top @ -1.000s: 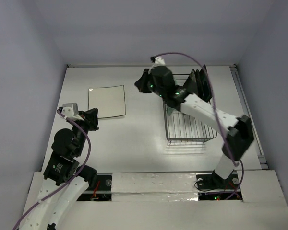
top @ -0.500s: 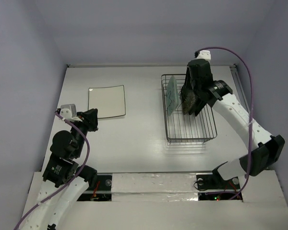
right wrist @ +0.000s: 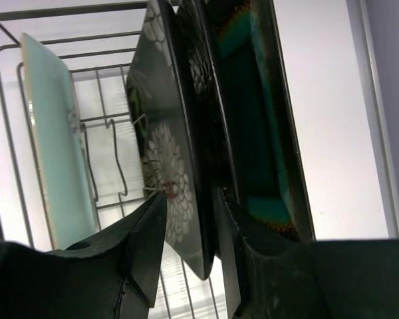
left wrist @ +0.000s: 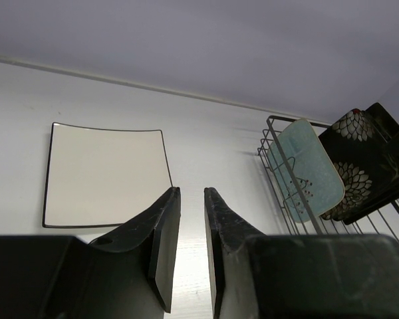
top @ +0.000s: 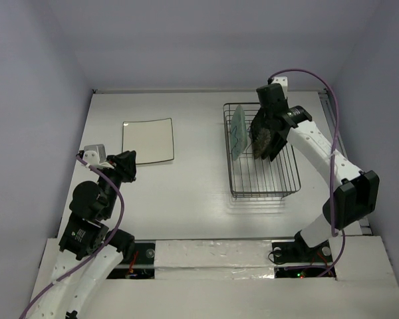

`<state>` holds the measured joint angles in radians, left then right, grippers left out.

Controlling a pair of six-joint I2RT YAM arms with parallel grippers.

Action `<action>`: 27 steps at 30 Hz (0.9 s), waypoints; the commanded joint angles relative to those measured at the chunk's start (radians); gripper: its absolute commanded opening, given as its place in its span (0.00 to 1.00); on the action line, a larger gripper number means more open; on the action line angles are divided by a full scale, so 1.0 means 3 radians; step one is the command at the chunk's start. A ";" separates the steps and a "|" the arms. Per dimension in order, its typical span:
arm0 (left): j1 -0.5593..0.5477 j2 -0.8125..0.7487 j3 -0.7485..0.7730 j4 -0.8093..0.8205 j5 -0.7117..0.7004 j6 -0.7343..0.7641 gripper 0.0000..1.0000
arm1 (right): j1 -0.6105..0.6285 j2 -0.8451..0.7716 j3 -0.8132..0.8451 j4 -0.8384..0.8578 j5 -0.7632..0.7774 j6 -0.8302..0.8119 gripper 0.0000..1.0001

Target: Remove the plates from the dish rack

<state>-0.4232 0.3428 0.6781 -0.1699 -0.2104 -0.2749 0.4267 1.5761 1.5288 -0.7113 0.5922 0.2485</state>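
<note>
Right end effector inside rack, fingers astride black plate, grip unclear, left end effector slightly parted, empty, far left of rack

Four plates upright in dish rack

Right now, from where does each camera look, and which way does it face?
Top external: above and behind the robot, looking down on the table; the left arm and right arm show.
Left wrist: on the left arm, facing the far wall across the white plate; left gripper shows below.
Right wrist: over the dish rack, facing the flowered black plate; right gripper straddles its edge.
Shared: both wrist views show the mint plate.
</note>
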 commanded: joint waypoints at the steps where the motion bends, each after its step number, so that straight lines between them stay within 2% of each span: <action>1: 0.0025 0.0013 -0.0041 0.0106 0.0011 -0.0004 0.19 | -0.0016 0.0039 0.0069 -0.0032 0.0138 -0.0061 0.41; 5: 0.0025 0.0023 -0.0041 0.0111 0.0011 -0.0004 0.19 | -0.0047 -0.0007 0.0053 0.0049 0.0072 -0.0112 0.41; 21: 0.0025 0.0008 -0.0041 0.0116 0.0011 -0.0009 0.19 | -0.0139 0.0493 0.0293 0.0126 0.0061 -0.0312 0.35; 27: 0.0025 0.0003 -0.0041 0.0122 0.0011 -0.0004 0.20 | -0.0139 0.0468 0.0421 0.0034 0.0204 -0.0409 0.12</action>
<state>-0.4232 0.3439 0.6781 -0.1699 -0.2104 -0.2749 0.3870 1.7271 1.5898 -0.7200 0.6109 0.1463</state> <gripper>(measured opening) 0.196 0.161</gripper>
